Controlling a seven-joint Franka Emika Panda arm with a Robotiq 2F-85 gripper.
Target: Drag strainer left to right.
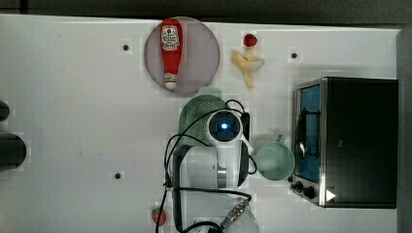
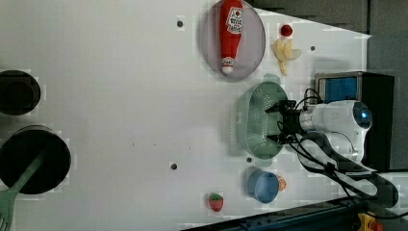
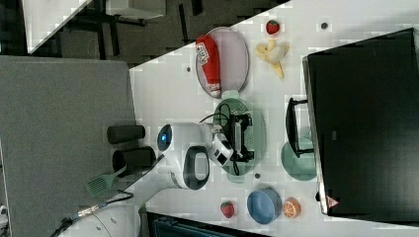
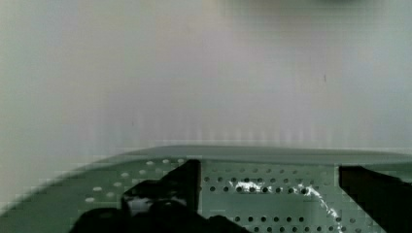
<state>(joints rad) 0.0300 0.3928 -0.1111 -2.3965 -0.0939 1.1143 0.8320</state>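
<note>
The strainer [image 2: 257, 120] looks like pale mint plastic, matt, its wall dotted with small holes and catching a faint sheen inside. The mug [image 1: 275, 161] has the same smooth plastic look. The table [image 1: 73, 97] is a flat matt white. The oven [image 1: 359, 141] shows dark matt casing with a shiny metal-looking frame.

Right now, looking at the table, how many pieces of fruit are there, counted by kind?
Strawberries: 2
Banana: 1
Orange half: 1
Total: 4
</note>
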